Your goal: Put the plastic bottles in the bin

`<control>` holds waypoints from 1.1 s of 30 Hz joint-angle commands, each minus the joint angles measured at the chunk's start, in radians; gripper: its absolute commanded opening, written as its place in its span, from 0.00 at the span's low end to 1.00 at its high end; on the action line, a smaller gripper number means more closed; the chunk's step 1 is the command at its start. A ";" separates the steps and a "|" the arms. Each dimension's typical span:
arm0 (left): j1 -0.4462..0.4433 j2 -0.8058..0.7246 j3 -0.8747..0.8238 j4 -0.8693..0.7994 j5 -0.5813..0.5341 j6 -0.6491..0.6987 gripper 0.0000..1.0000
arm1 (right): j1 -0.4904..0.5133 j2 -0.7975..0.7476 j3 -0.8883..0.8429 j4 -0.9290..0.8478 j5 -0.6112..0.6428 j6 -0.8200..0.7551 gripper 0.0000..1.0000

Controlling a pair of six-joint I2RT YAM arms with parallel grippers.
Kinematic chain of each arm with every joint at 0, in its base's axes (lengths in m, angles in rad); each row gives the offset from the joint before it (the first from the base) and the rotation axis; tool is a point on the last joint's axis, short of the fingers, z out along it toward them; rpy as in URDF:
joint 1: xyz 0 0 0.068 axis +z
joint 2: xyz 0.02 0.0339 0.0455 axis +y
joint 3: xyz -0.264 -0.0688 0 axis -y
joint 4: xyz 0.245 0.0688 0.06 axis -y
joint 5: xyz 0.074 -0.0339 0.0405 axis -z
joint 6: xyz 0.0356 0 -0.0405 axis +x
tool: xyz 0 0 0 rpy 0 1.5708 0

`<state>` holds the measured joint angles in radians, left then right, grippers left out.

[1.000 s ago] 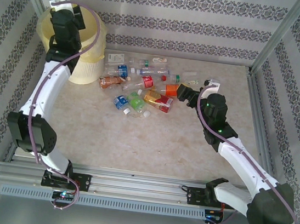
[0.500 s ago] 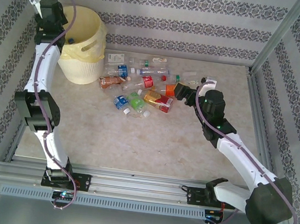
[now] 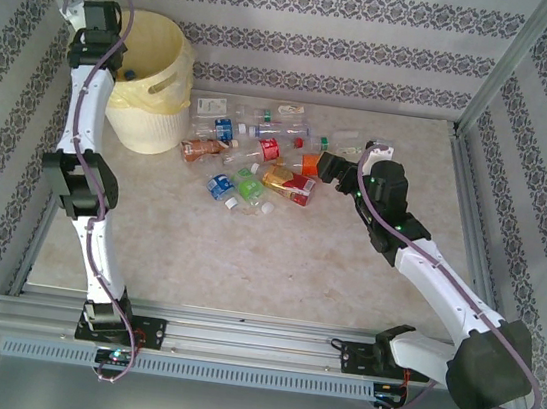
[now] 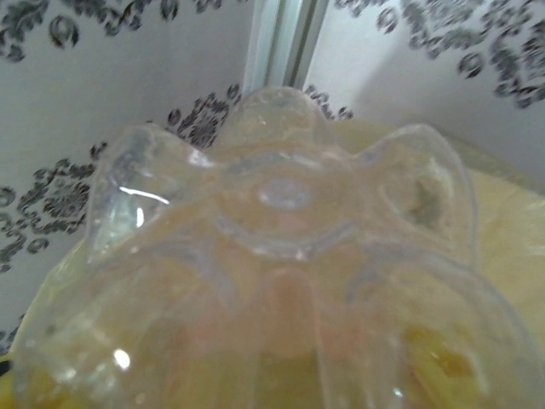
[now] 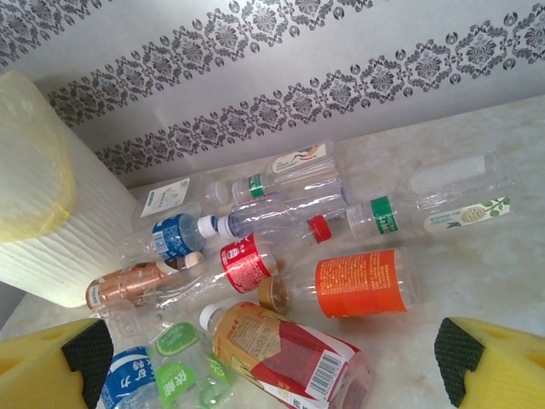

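A pale marbled table [image 3: 277, 255] sits inside walls of grey-patterned wallpaper [image 3: 374, 51], with the cream bin [image 3: 152, 128] and its yellow liner in the far left corner. Compared with a second ago, the left arm has straightened. Its elbow stands higher and nearer the bin, and the left gripper [image 3: 104, 23] has shifted from over the bin's left side to its far left rim. The right gripper [image 3: 323, 162] has crept a little leftward toward the plastic bottles [image 3: 255, 157], which lie as they did, clustered on the table just right of the bin.

The overhead view gives the layout. The left wrist view adds a clear bottle [image 4: 281, 247] seen base-on, very close to the lens, with the yellow liner beneath it and a metal corner post [image 4: 281, 43] behind. Whether the left claw grips that bottle or has let go, I cannot tell.

The right wrist view picks out labels: an orange-labelled bottle [image 5: 362, 283] lies ahead among blue, red and green ones. The right claw's yellow pads [image 5: 43, 366] stand wide apart, released.

The right arm stretches forward and left, well above the table. The left arm rises steeply, with its wrist above the bin.
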<state>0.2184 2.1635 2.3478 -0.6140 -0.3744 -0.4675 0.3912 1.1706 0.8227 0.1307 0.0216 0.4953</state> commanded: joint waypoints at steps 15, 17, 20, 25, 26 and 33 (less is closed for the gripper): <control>0.010 -0.039 0.105 -0.099 0.213 -0.106 0.90 | -0.018 0.025 0.027 -0.037 0.038 0.030 0.98; 0.000 -0.061 0.096 -0.091 0.293 -0.115 0.92 | -0.024 0.041 0.036 -0.061 0.040 0.044 0.98; -0.027 -0.110 0.043 -0.043 0.374 -0.115 0.95 | -0.029 0.079 0.041 -0.081 0.020 0.022 0.98; -0.074 -0.211 -0.074 0.051 0.502 -0.117 1.00 | -0.044 0.152 0.052 -0.099 -0.085 -0.090 0.98; -0.085 -0.232 -0.101 0.066 0.519 -0.118 1.00 | -0.045 0.169 0.059 -0.107 -0.114 -0.116 0.98; -0.152 -0.400 -0.329 0.172 0.629 -0.116 1.00 | -0.047 0.317 0.170 -0.254 -0.301 -0.368 0.98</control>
<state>0.0814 1.8187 2.0804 -0.5224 0.1730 -0.5774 0.3489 1.4467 0.9253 -0.0387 -0.1780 0.2749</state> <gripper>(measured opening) 0.994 0.980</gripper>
